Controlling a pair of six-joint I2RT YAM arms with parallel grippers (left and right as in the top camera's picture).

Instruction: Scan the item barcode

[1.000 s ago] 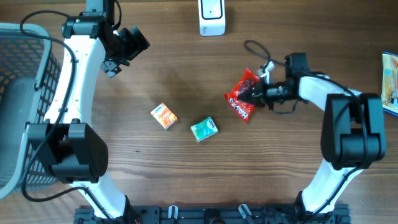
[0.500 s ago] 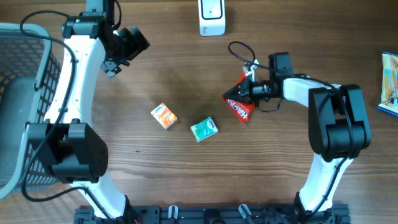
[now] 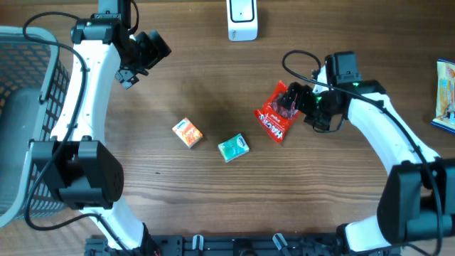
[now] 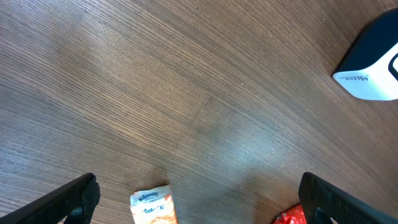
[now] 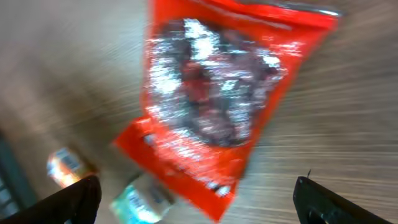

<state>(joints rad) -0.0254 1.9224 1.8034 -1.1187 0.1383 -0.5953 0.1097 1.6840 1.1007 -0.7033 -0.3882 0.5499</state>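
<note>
Red bag x1, sm boxes x2, scanner x1; L claw, R claw wide.

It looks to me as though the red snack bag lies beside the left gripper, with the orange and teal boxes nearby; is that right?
Not quite: the overhead view shows the red snack bag beside the right gripper, not the left. The orange box and teal box do lie nearby.

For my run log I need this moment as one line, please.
left jaws: open, empty | right jaws: open, beside red packet, no grip | red packet: lying on table | white scanner: apart from packet
</note>
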